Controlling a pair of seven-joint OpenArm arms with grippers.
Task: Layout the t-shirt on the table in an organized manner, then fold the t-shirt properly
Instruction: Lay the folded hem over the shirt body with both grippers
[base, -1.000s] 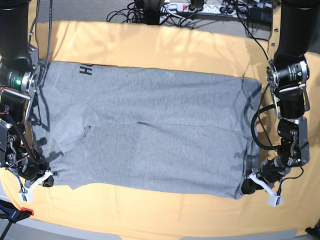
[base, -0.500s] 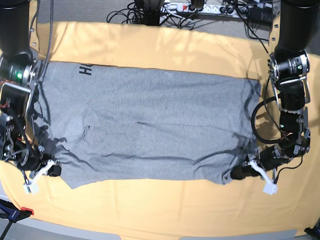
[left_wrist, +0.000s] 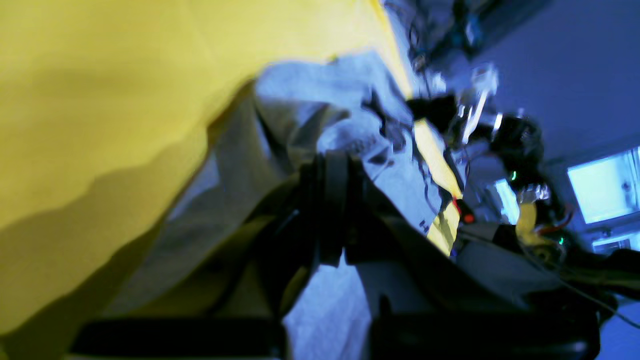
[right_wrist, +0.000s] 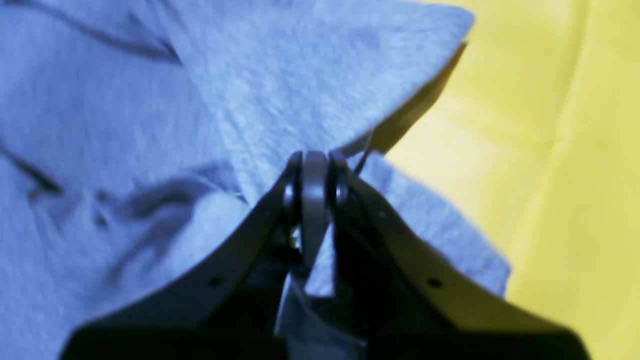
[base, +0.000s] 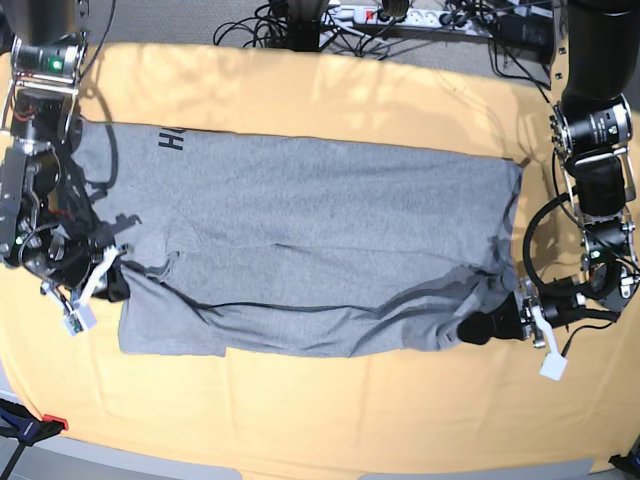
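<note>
While the t-shirt (base: 300, 250) lies spread on the table (base: 330, 420), its long axis running from side to side in the base view, its near edge is held raised at both ends. The left gripper (base: 478, 327) is closed on the near corner on that view's right, and the right gripper (base: 110, 282) is pinched shut on the opposite corner. The far edge lies away from both jaws, so a fold across the short axis is judged likely. No container is seen.
</note>
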